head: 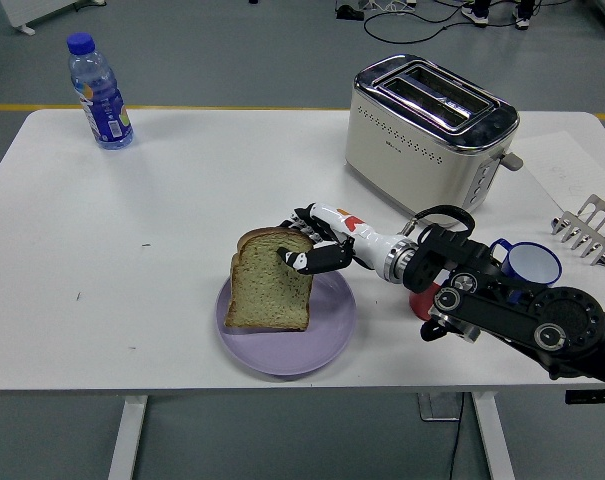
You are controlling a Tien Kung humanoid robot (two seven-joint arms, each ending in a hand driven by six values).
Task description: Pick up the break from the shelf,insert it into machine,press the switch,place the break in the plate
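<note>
A slice of bread (267, 292) stands tilted over the purple plate (282, 345), its lower edge on or just above the plate. My right hand (304, 246) is shut on the slice's upper right corner, thumb on the front face. The right arm reaches in from the lower right. The cream toaster (429, 134) stands at the back right with both slots empty. The metal rack (588, 229) sits at the right edge, holding nothing. The left arm is out of view.
A water bottle (98, 92) stands at the back left corner. A blue-rimmed mug (527, 263) and a red object (423, 303) lie just behind my right forearm. A sheet of paper (572, 165) lies at the far right.
</note>
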